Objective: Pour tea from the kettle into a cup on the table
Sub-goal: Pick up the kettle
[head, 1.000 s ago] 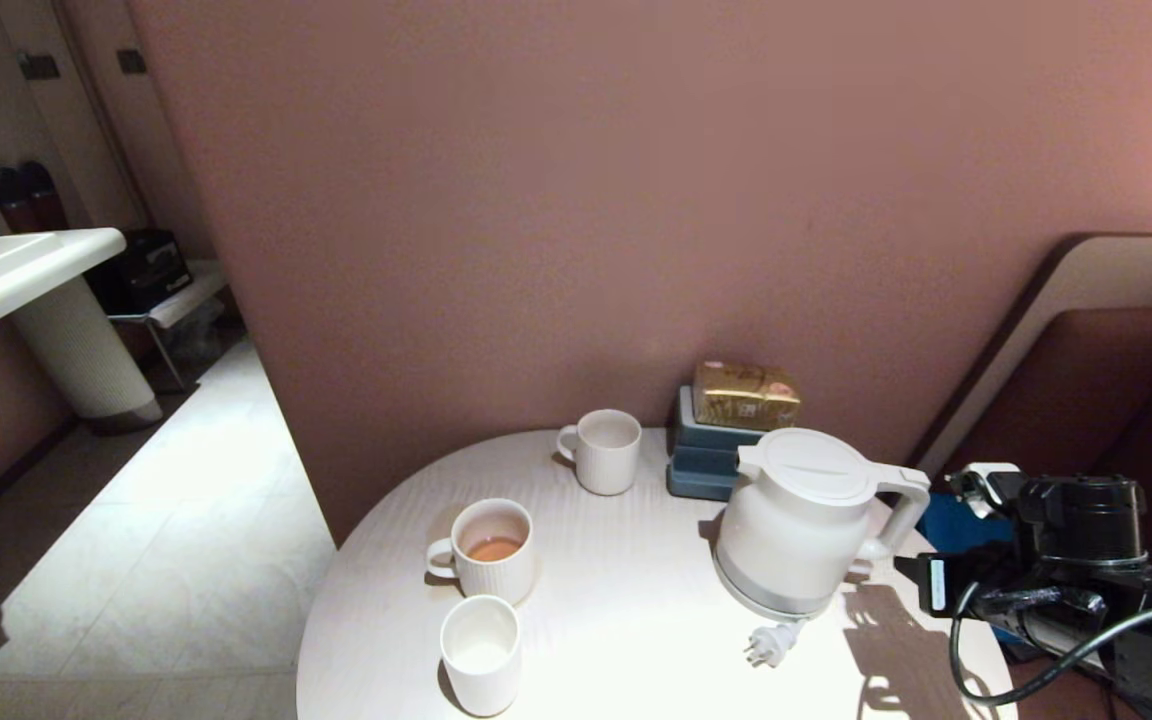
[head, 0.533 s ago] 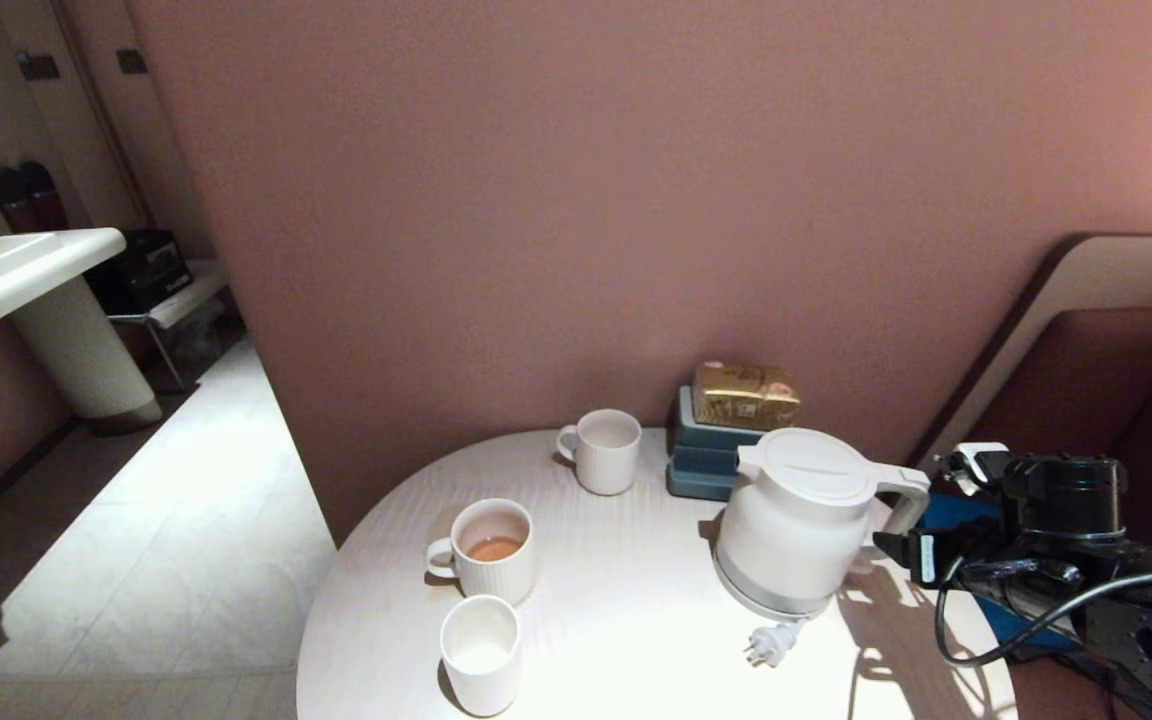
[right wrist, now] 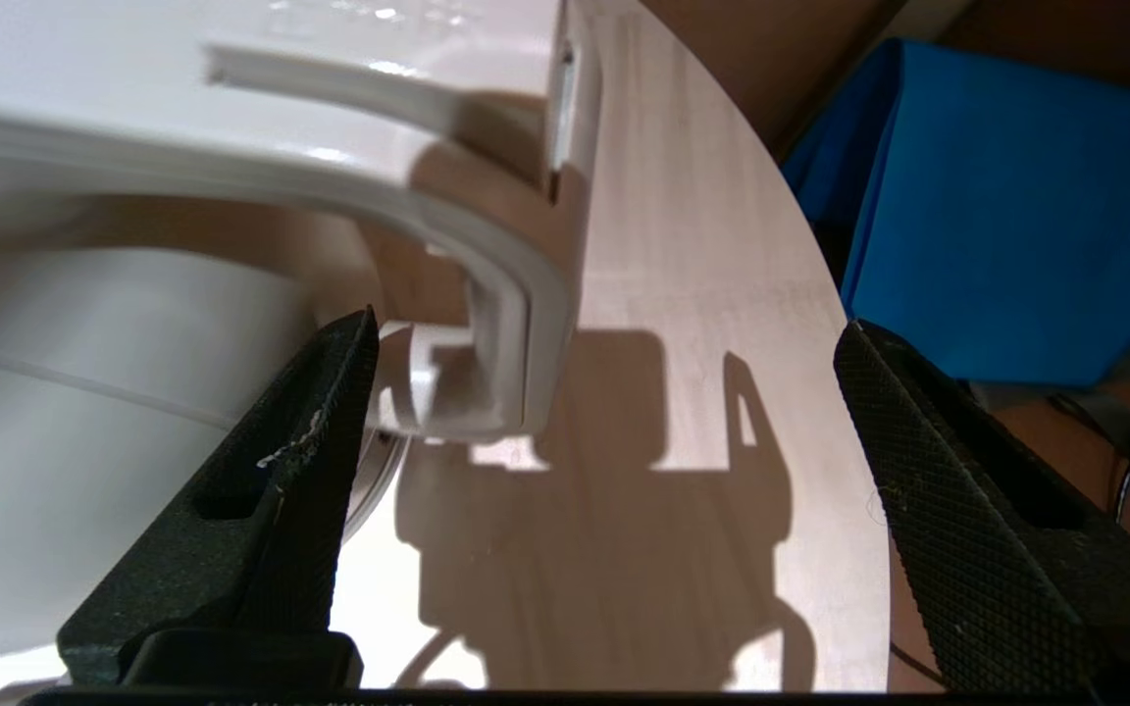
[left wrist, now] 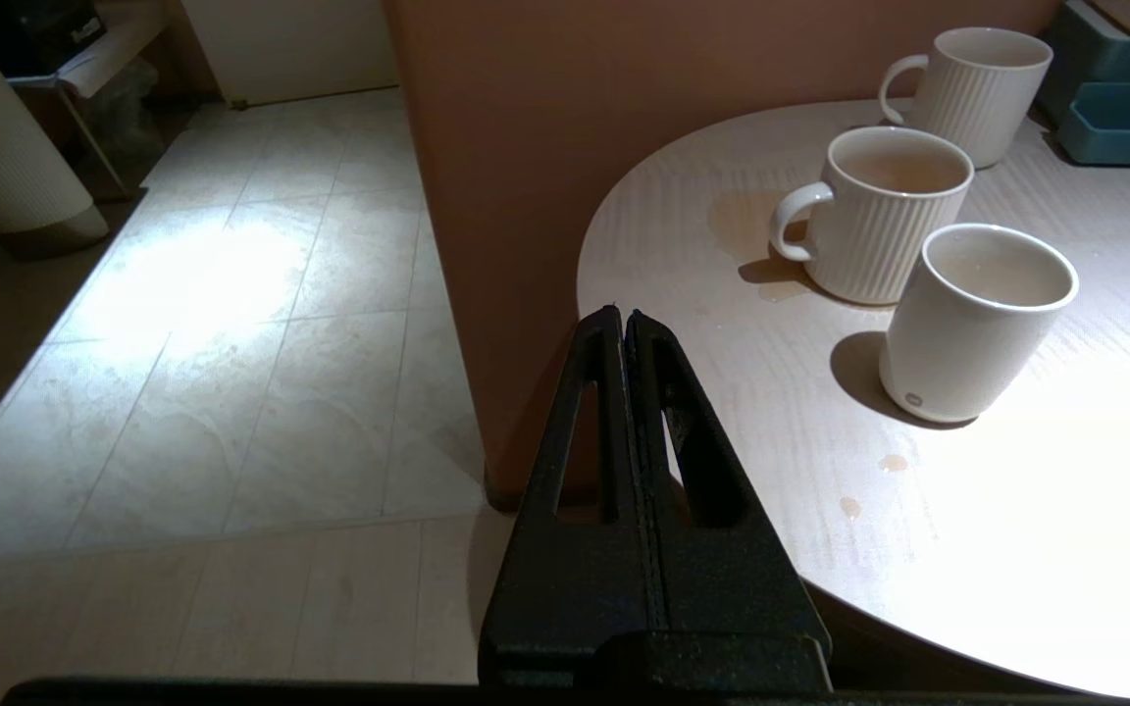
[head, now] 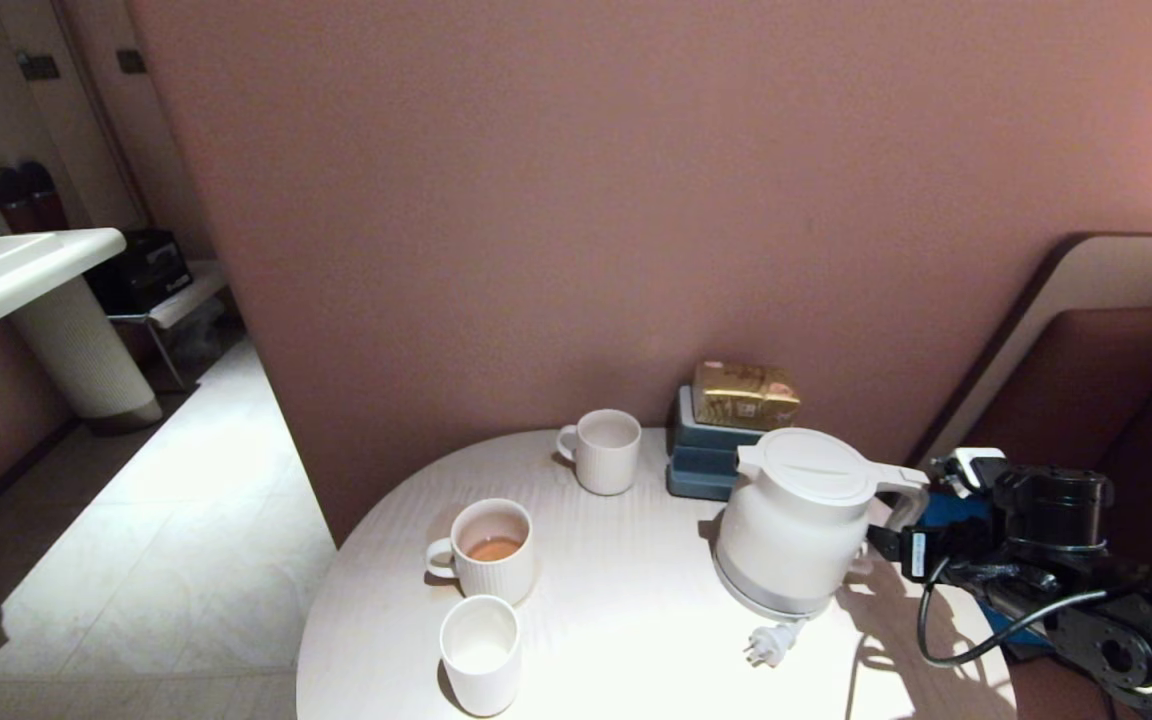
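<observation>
The white kettle (head: 801,520) stands upright on the right side of the round white table (head: 636,640), its lid down and its loop handle (right wrist: 516,294) turned toward my right gripper (head: 891,545). That gripper (right wrist: 604,328) is open wide. The handle sits between its jaws close to one finger, and nothing is clamped. The plain handleless cup (head: 481,655) stands near the table's front left edge and also shows in the left wrist view (left wrist: 977,324). Amber tea (head: 493,549) lies in a ribbed mug behind it. My left gripper (left wrist: 621,316) hangs shut and empty beside the table's left edge.
A second ribbed mug (head: 606,450) stands further back. Stacked blue-grey boxes (head: 706,465) with a gold packet (head: 746,395) sit against the pink wall behind the kettle. The kettle's plug (head: 771,645) lies in front of it. Small spills (left wrist: 751,216) mark the tabletop.
My right gripper has moved left toward the kettle's handle and its jaws have spread wider. The kettle, the cups and the left gripper have stayed still.
</observation>
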{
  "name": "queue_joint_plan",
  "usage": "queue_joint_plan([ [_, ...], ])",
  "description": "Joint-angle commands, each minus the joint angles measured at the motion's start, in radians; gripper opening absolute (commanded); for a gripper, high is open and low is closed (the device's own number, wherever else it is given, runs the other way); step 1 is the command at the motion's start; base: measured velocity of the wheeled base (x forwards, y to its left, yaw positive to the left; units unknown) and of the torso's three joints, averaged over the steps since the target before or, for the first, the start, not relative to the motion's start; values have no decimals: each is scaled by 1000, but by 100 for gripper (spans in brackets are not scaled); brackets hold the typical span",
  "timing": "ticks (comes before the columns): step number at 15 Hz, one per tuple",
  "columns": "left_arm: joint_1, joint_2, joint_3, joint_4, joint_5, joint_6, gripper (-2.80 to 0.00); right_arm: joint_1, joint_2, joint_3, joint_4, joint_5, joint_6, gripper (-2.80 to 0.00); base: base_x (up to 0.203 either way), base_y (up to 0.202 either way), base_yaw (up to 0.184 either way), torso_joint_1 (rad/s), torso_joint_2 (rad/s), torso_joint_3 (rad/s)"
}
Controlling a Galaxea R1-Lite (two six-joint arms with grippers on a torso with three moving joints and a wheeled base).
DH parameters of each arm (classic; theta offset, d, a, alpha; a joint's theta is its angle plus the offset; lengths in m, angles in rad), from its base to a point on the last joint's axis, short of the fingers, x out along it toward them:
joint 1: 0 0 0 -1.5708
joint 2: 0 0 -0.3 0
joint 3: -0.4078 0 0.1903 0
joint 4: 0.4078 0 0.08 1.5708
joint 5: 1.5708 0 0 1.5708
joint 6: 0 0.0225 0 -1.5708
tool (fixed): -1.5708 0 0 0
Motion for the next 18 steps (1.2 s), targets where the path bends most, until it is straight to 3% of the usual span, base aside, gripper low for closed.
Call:
queue_joint_plan([
  [1,0,0,0,0,0,0,-280,0,36,-1,-25,1,0,0,0,0,0,0,0,0],
  [13,0,0,0,0,0,0,-280,2,72,-63,-62,20,8,0,0,0,0,0,0,0],
  [18,0,0,0,0,0,0,-280,-4,52,-8,-87,12,12,0,0,0,0,0,0,0],
])
